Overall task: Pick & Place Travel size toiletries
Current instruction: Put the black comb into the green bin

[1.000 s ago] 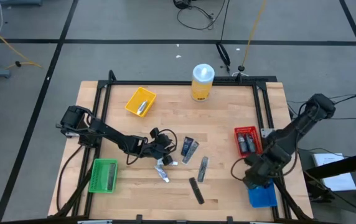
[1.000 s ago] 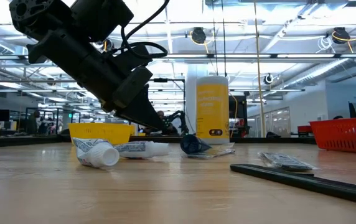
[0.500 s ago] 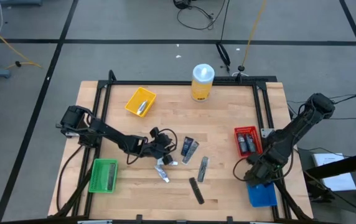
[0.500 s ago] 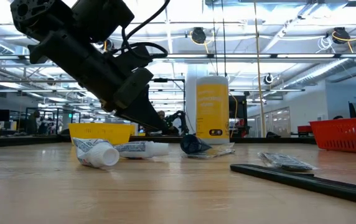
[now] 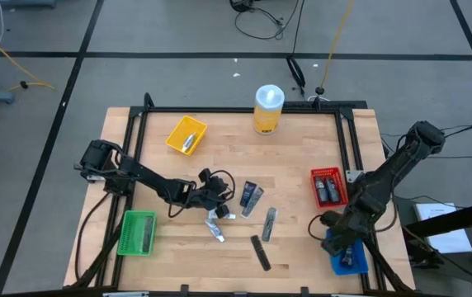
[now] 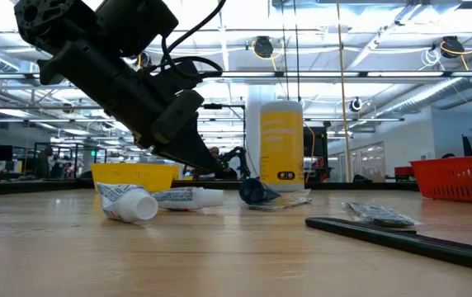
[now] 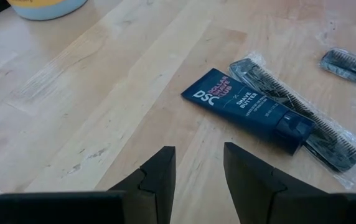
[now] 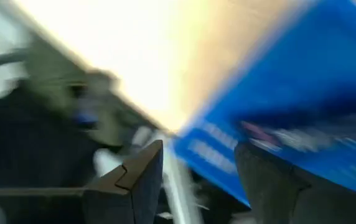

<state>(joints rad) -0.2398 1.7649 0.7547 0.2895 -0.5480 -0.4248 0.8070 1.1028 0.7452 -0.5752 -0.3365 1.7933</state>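
Several travel size toiletries lie flat mid-table: a dark blue tube [image 5: 248, 195] [image 7: 246, 104] beside a wrapped black comb [image 7: 315, 134], another wrapped comb [image 5: 269, 223], a white tube [image 5: 214, 225] [image 6: 129, 203] and a bare black comb [image 5: 260, 252]. My left gripper [image 5: 224, 198] [image 7: 198, 158] hovers open just short of the blue tube, with nothing between its fingers. My right gripper [image 5: 341, 241] [image 8: 196, 158] hangs open over the blue bin [image 5: 356, 266] [image 8: 315, 68] at the near right. A small dark item [image 5: 347, 256] lies in that bin.
A tall yellow canister [image 5: 268, 109] stands at the far edge. A yellow bin [image 5: 199, 130] holding one item sits far left, a green bin [image 5: 137, 233] near left, and a red bin [image 5: 313, 186] with items at the right. Black rails frame the table.
My right gripper has tipped and sunk a little over the blue bin. A small dark item now shows in that bin, where none showed before. My left gripper and the toiletries mid-table have stayed where they were.
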